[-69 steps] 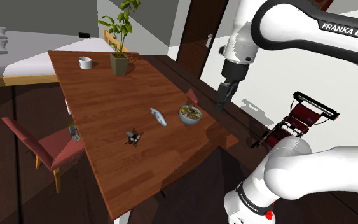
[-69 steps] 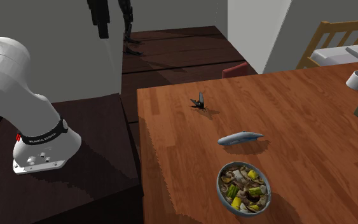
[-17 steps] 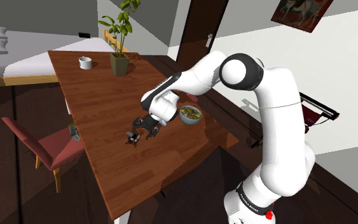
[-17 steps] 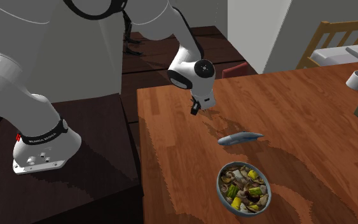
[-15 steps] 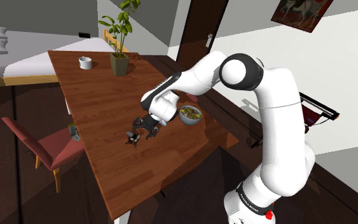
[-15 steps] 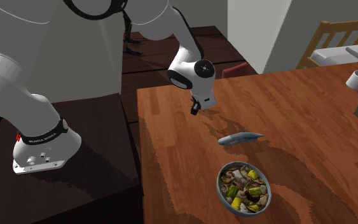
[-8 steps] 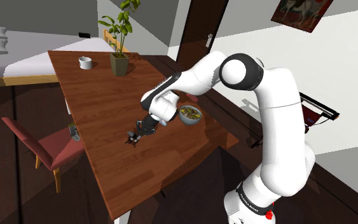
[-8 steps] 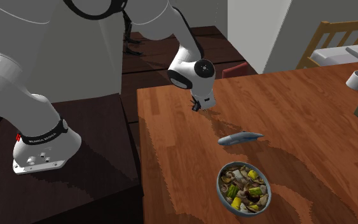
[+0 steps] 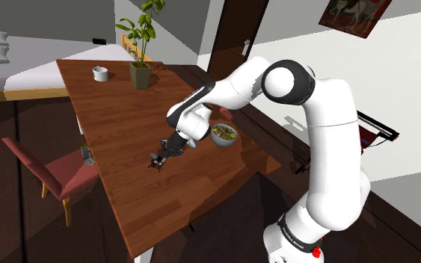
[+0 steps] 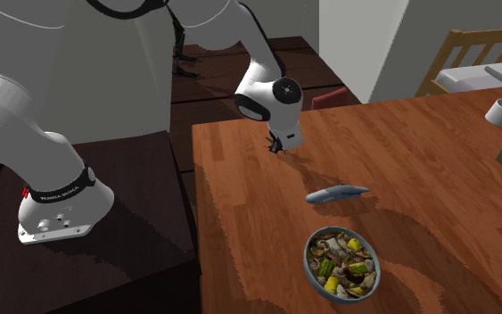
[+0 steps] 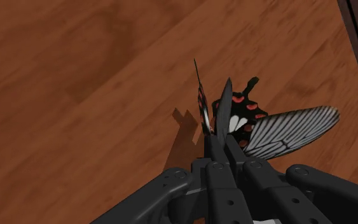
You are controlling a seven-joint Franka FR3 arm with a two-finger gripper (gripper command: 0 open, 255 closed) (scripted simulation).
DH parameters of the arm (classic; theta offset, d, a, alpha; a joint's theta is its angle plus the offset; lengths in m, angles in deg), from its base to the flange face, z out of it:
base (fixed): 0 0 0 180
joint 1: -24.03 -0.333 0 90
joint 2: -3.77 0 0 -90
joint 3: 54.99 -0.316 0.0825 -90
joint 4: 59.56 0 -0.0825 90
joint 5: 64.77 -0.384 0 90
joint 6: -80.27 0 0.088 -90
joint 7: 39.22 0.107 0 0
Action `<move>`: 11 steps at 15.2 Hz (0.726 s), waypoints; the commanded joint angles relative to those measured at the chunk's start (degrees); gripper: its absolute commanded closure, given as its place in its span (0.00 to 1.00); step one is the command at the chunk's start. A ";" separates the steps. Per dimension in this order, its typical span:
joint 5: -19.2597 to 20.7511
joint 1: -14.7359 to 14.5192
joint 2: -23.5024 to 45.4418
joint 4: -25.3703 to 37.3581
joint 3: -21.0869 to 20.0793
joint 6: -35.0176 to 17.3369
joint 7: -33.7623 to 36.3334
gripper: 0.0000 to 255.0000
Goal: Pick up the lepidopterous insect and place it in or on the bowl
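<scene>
Thin grip, easy to lose
Your end effector (image 11: pixel 219 137) pinches the butterfly (image 11: pixel 250 121) between its tips, low over the worktop (image 11: pixel 75 95); a fast swing toward the bowl (image 10: pixel 308 256) could shake that slim hold loose.

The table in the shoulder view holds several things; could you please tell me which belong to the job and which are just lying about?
Part of the job:
the butterfly, clasped in the shut hand
the bowl of food

Just lying about:
the grey-blue fish
the white cup
the potted plant
the red chair
</scene>
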 commanded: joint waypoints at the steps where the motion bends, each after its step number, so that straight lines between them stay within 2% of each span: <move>1: 0.65 -0.45 -1.51 -0.56 0.55 0.88 1.15 1.00; 11: 3.82 -2.05 -8.92 -3.46 2.87 5.11 6.11 1.00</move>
